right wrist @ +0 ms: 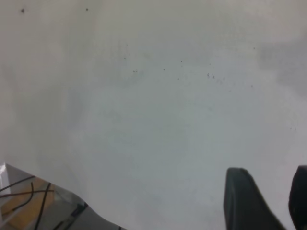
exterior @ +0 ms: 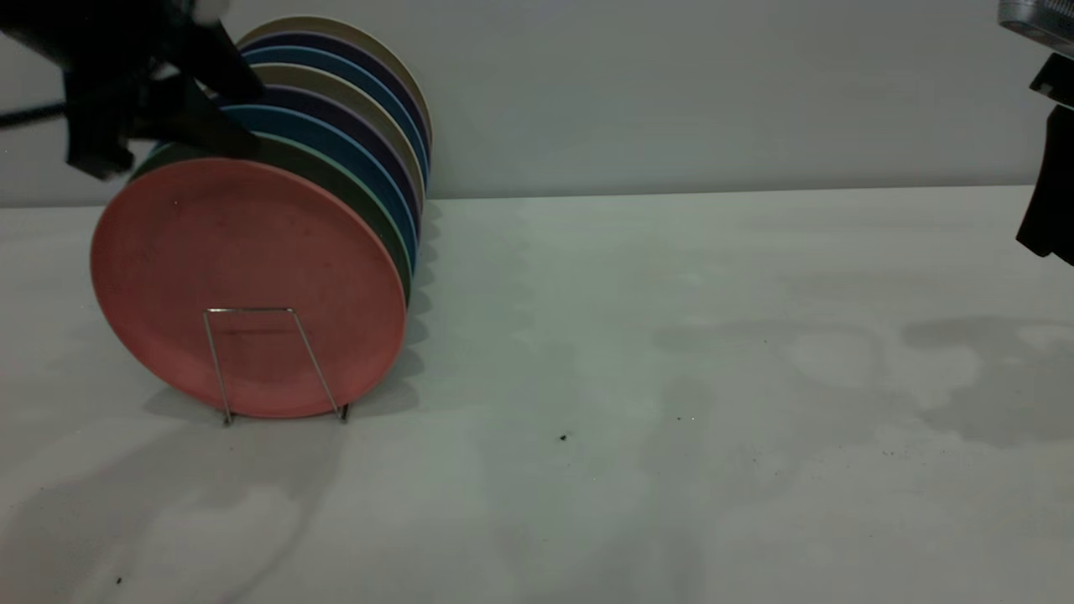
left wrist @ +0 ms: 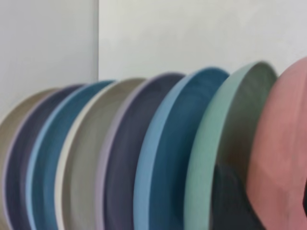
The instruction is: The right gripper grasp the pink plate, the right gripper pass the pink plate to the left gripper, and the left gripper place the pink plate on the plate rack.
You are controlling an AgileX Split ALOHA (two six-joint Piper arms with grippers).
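The pink plate [exterior: 247,285] stands on edge at the front of the plate rack [exterior: 252,309], in front of a teal-green plate [exterior: 336,180]. My left gripper [exterior: 252,122] is above the row at the pink plate's top rim, open. In the left wrist view one dark finger [left wrist: 230,196] lies between the green plate [left wrist: 211,143] and the pink plate [left wrist: 283,143]; the other finger shows only as a dark sliver at the frame edge. My right gripper [exterior: 1045,218] hangs at the far right, partly open, over bare table [right wrist: 268,175].
Behind the pink plate stand several more plates [exterior: 369,126] in blue, purple and beige, packed closely. The white table [exterior: 671,377] stretches to the right of the rack. A wall stands behind. Cables show past the table edge [right wrist: 29,196].
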